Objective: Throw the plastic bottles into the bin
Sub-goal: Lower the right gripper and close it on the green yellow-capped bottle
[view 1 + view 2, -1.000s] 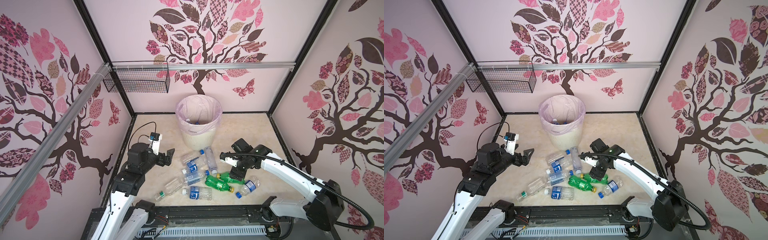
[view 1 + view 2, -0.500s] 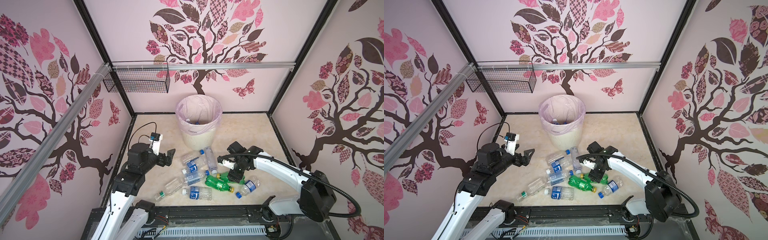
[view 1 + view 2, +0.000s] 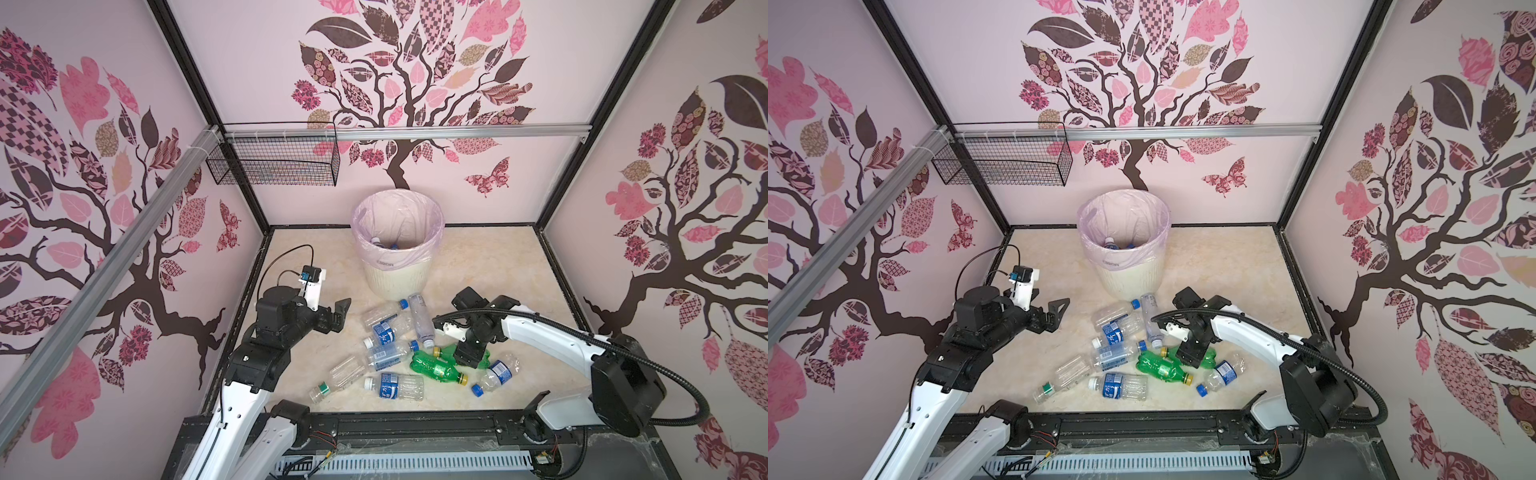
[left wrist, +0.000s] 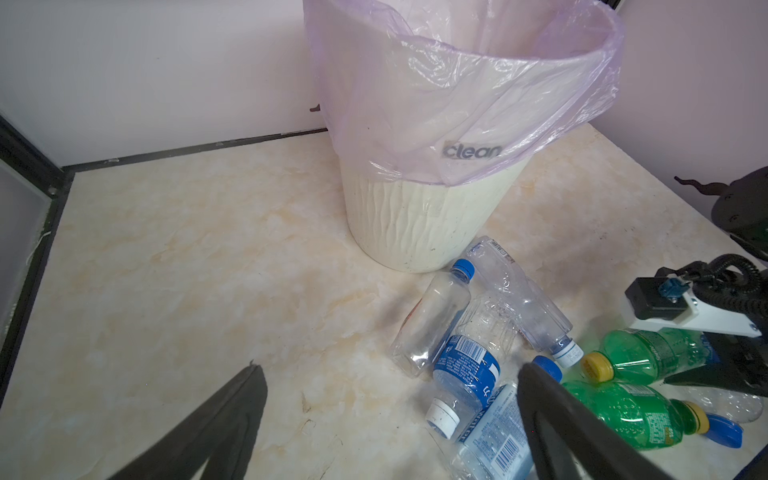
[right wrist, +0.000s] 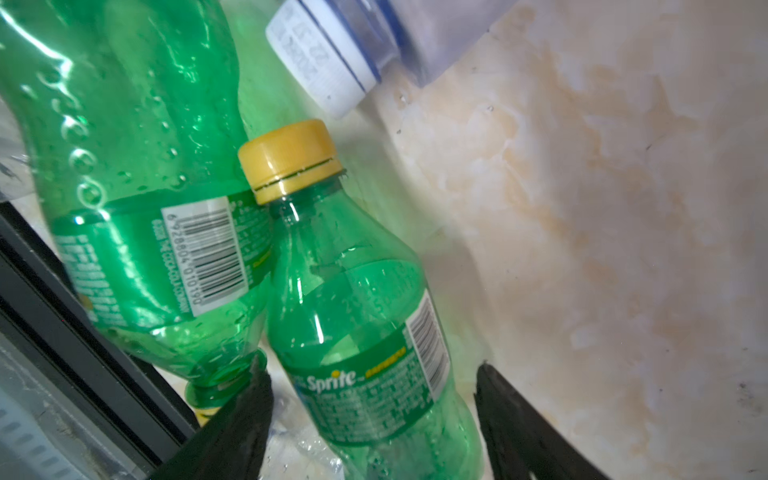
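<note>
right wrist: right gripper (image 5: 371, 376) astride green bottle (image 5: 353, 307)

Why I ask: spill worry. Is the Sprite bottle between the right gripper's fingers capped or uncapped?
Capped: the Sprite bottle has a yellow cap on its neck in the right wrist view.

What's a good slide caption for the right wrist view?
Right gripper, jaws open, straddling a green Sprite bottle lying beside a second green bottle on the beige tabletop.
</note>
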Robot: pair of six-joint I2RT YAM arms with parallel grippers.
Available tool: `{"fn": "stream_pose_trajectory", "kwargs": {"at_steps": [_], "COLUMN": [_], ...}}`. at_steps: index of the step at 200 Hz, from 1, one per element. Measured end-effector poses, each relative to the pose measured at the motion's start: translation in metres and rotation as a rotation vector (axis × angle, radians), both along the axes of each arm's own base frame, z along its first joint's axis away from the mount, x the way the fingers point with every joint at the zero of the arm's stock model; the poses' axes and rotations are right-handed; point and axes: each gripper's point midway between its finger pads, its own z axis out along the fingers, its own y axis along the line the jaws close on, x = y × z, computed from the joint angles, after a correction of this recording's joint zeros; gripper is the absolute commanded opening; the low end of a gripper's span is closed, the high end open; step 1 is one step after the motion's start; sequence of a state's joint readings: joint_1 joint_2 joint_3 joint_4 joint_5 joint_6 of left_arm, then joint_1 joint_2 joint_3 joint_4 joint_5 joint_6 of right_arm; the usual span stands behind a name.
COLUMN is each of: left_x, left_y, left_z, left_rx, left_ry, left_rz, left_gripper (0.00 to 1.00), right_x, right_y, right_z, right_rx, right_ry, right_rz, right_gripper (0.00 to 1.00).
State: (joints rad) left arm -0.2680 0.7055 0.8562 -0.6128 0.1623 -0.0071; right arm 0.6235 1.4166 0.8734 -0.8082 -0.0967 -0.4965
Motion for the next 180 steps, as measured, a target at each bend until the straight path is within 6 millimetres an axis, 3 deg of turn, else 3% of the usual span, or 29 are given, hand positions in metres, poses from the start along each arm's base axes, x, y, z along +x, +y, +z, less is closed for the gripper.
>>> {"fn": "stream_pose_trajectory", "kwargs": {"at_steps": [134, 180], "left_x": [-0.002, -0.002], "left_y": [0.001, 0.001], "left_z": [0.003, 0.003], "left_rx": [0.002, 0.003], "left_ry": [-0.013, -0.016], "left_rz": [0.000, 0.001], "left_gripper": [0.98, 0.98], "right_x": [0.021, 0.025], "right_y": [-0.007, -0.011], "right_z": [-0.025, -0.035], "right_rx": [-0.089, -0.119], "right_ry": [-0.055, -0.069], "right_rz": [-0.006, -0.018], "right_gripper": [0.74, 0.65]}}
